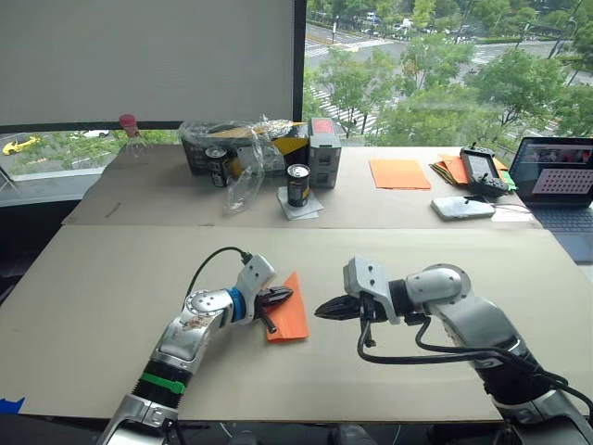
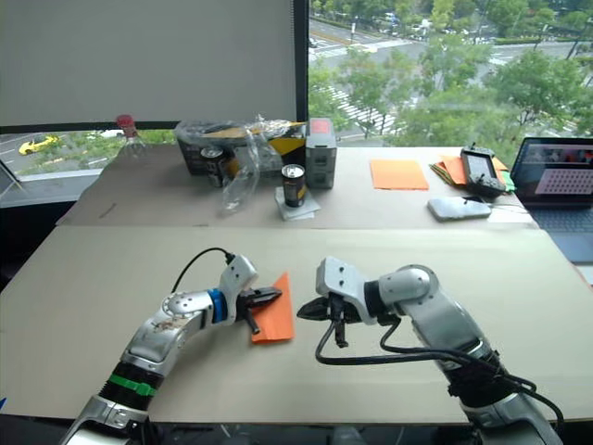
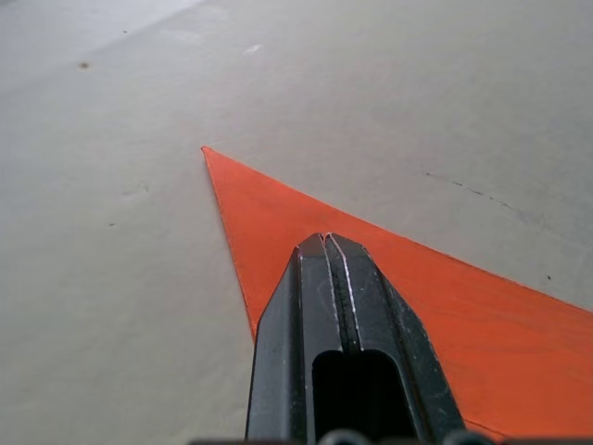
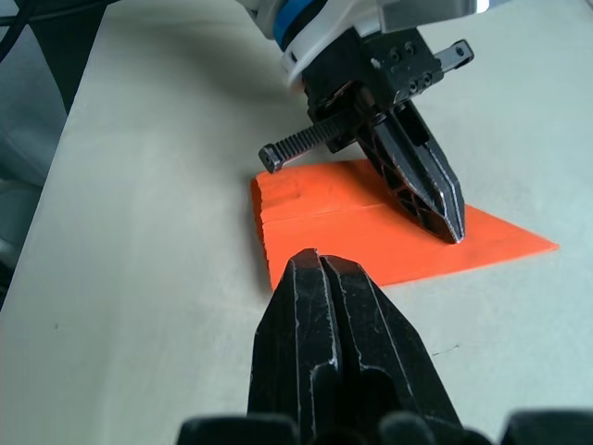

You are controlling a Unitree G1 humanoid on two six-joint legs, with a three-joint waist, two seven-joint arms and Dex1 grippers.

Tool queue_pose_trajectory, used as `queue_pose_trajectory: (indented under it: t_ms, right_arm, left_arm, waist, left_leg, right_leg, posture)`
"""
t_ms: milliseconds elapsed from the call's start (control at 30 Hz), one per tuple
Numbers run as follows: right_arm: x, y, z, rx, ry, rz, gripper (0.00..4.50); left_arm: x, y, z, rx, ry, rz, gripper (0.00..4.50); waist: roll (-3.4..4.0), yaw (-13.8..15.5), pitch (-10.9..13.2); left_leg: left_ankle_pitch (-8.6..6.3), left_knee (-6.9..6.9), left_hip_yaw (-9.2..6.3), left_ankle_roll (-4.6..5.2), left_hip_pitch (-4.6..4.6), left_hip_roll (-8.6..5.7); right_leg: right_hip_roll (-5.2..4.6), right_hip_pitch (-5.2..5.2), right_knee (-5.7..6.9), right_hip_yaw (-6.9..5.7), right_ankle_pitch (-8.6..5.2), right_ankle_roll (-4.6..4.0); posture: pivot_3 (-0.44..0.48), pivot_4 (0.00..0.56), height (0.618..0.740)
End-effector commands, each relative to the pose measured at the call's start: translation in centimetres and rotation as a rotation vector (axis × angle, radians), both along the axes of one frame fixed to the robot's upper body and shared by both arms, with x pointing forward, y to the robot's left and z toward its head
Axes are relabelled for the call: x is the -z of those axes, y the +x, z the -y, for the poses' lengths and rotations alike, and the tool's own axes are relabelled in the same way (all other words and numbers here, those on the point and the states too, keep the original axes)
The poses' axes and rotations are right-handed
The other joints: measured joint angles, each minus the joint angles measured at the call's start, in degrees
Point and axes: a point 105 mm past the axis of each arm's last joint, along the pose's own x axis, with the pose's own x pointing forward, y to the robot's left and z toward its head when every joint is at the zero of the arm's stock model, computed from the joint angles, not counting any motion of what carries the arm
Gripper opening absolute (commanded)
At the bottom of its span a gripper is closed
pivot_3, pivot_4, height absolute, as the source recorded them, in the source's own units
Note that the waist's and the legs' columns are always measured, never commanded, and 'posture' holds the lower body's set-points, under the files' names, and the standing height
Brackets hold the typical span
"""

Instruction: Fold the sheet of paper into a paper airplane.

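Paper airplane lies flat on the tan table, lower centre of the head view. Bright orange, narrow layered wedge, point toward the far edge, one lengthwise fold ridge visible near its blunt end. Left gripper has its fingers closed, tips pressing on the wedge. Right gripper fingers closed, empty, just beside the wedge, not touching.
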Motion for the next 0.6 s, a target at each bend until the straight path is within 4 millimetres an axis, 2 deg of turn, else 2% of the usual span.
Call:
queue_pose_trajectory:
  t_ms: [33, 133, 333, 433, 600]
  right_arm:
    - [-1.3, 1.4, -0.5, 0.081, 0.010, 0.075, 0.00]
    - [-0.1, 2.5, -0.6, 0.157, -0.016, 0.075, 0.00]
    - [0.6, 2.2, -0.8, 0.169, -0.020, 0.062, 0.00]
    - [0.3, 1.6, -0.9, 0.151, -0.009, 0.065, 0.00]
    - [0.0, 1.1, -0.2, 0.144, -0.025, 0.074, 0.00]
  left_arm:
    - [-2.0, 0.0, -0.8, 0.018, -0.013, 0.050, 0.02]
    - [-4.3, 0.1, -1.6, 0.018, -0.038, 0.090, 0.02]
    - [-8.2, 0.4, -3.4, -0.006, -0.128, 0.096, 0.02]
    - [-9.0, 0.8, -4.3, -0.020, -0.154, 0.075, 0.02]
    - [-8.5, 1.3, -4.8, -0.008, -0.141, -0.047, 1.54]
  waist:
    - [-0.01, -0.04, 0.01]
    - [-0.05, -0.05, 0.04]
    - [-0.05, 0.22, 0.04]
    - [-0.06, 0.14, 0.05]
    - [-0.05, 0.03, 0.05]
  left_leg:
    - [0.00, 0.00, 0.00, 0.00, -0.02, 0.00]
    - [0.00, 0.00, 0.01, 0.00, -0.11, 0.00]
    - [0.00, 0.17, 0.01, 0.00, -0.66, -0.02]
    - [0.00, 0.45, 0.00, 0.00, -1.03, -0.02]
    - [0.00, 0.45, 0.00, 0.00, -0.97, -0.02]
  right_leg:
    - [0.00, -0.02, 0.00, 0.00, 0.00, 0.00]
    - [0.00, -0.17, 0.03, 0.00, 0.01, -0.02]
    - [-0.04, -0.65, 0.10, 0.00, 0.03, -0.02]
    - [-0.03, -0.98, 0.30, 0.00, 0.04, -0.03]
    - [-0.01, -0.95, 0.35, 0.00, 0.04, -0.03]
  posture:
    - [0.000, 0.150, 0.730]
    - [0.000, 0.150, 0.730]
    - [0.000, 0.150, 0.730]
    - [0.000, 0.150, 0.730]
    - [0.000, 0.150, 0.730]
